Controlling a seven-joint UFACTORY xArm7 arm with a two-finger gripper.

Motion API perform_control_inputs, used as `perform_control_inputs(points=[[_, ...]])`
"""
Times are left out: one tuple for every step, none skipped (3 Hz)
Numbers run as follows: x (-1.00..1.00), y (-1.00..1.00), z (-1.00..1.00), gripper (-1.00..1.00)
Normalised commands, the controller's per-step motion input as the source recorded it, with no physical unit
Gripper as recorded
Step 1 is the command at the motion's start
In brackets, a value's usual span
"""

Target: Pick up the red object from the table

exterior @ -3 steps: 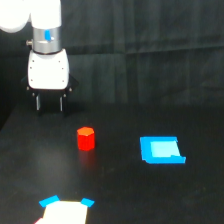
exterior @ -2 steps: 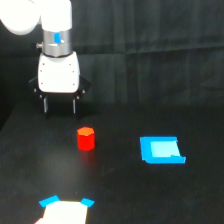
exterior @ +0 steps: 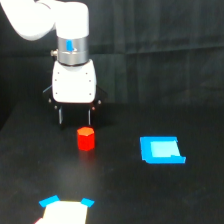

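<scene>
The red object [exterior: 85, 138] is a small red-orange stubby block standing on the black table [exterior: 130, 195], left of centre in the exterior view. My gripper [exterior: 75, 116] hangs from the white arm just above and behind the block, slightly to the exterior view's left of it. Its two dark fingers [exterior: 61, 116] point down and stand apart, wider than the block, with nothing between them. The fingertips end a little above the block's top.
A flat blue square piece [exterior: 161, 150] lies on the table to the exterior view's right of the block. A white patch with blue corners [exterior: 64, 211] sits at the front edge. A black cloth backdrop [exterior: 160, 40] hangs behind.
The arm has moved toward the exterior view's right and nearer the block, so the gripper now hangs almost over it. The block and blue piece have not moved.
</scene>
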Motion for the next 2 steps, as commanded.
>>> perform_control_inputs(points=[[1.00,-0.73,0.08,0.42],[-1.00,-0.72,-0.60,-0.55]])
